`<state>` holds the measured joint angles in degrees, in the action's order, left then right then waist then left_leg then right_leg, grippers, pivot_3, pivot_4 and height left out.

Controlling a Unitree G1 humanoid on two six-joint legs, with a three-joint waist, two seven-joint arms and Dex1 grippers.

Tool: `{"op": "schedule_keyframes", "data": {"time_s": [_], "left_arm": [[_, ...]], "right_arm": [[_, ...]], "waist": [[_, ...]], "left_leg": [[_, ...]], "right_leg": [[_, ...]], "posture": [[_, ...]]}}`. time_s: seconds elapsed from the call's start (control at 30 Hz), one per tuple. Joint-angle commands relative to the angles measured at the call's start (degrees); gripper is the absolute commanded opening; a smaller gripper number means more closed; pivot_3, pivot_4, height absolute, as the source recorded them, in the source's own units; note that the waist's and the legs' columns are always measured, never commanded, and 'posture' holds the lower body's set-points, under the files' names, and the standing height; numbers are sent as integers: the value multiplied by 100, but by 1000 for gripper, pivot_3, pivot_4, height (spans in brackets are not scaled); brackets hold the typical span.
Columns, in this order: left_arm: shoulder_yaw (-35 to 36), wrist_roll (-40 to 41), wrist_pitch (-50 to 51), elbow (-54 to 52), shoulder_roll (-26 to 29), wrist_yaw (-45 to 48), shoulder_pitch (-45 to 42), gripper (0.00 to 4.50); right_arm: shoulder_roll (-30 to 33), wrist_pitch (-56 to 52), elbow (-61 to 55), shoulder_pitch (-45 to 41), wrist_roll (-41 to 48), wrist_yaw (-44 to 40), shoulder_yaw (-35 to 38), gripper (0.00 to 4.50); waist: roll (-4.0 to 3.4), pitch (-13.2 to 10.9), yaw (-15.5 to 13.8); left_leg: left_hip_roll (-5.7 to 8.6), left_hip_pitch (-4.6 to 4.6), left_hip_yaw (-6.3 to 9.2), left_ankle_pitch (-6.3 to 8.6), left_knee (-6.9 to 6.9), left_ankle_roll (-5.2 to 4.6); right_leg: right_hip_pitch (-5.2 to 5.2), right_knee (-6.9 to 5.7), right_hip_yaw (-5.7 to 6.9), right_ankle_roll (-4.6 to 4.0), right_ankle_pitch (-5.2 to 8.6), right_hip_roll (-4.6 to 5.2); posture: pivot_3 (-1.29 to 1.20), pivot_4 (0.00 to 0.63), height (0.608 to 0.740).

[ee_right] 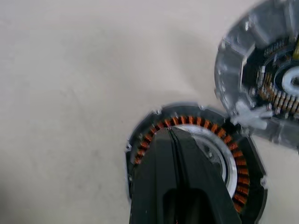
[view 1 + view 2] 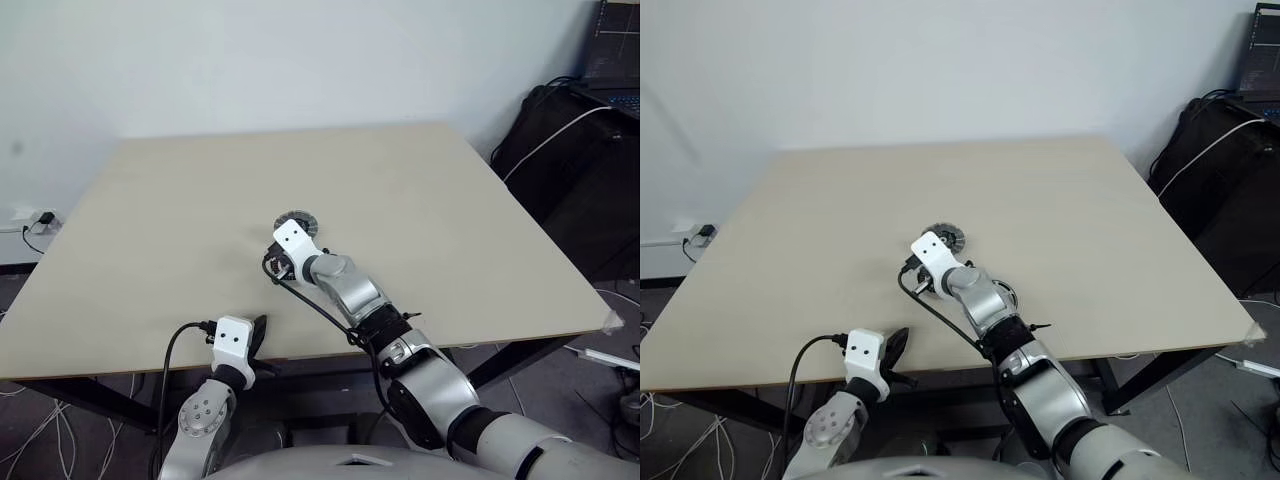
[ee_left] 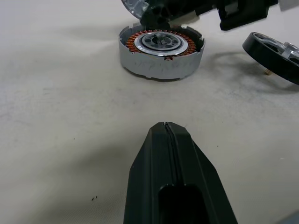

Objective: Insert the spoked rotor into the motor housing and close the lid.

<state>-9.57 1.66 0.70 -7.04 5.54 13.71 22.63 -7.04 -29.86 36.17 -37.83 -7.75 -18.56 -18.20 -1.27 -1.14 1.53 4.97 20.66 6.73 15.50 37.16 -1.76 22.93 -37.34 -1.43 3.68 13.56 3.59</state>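
Note:
The motor housing (image 3: 161, 49), a round silver can with a copper ring of windings, sits mid-table. My right gripper (image 1: 169, 129) is shut with nothing in it, and its tips hover over the housing; whether they touch it I cannot tell. Just beyond the housing lies the lid (image 1: 254, 79), ribbed face up, also visible from the head camera as the lid (image 2: 295, 220). The spoked rotor (image 3: 275, 53), black-rimmed, rests tilted on the table beside the housing. My left gripper (image 3: 166, 126) is shut and empty, low over the table's front edge (image 2: 258, 330), well short of the parts.
The beige table (image 2: 450, 220) stretches wide around the parts. Black bags (image 2: 570, 150) with a white cable stand off the table's right side, under a laptop (image 2: 615, 60). A wall socket (image 2: 35, 218) and cables are at the far left.

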Motion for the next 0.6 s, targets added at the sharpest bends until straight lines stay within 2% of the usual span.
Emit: {"op": "schedule_keyframes", "data": {"time_s": [0.03, 0.6], "left_arm": [[19, 28, -93, -229, -12, -40, -30, 0], [21, 31, -129, -142, 8, 1, -93, 0]], "right_arm": [[-69, 200, 59, -234, -24, 98, 49, 19], [46, 207, 210, -219, -57, 218, 70, 19]], "waist": [[0, 0, 2], [0, 0, 3]], "left_leg": [[0, 0, 0, 0, 0, 0], [0, -1, 1, -1, 0, 1]], "right_leg": [[0, 0, 0, 0, 0, 0], [0, -2, 0, 0, 0, 0]], "posture": [[0, 0, 740], [0, 0, 740]]}}
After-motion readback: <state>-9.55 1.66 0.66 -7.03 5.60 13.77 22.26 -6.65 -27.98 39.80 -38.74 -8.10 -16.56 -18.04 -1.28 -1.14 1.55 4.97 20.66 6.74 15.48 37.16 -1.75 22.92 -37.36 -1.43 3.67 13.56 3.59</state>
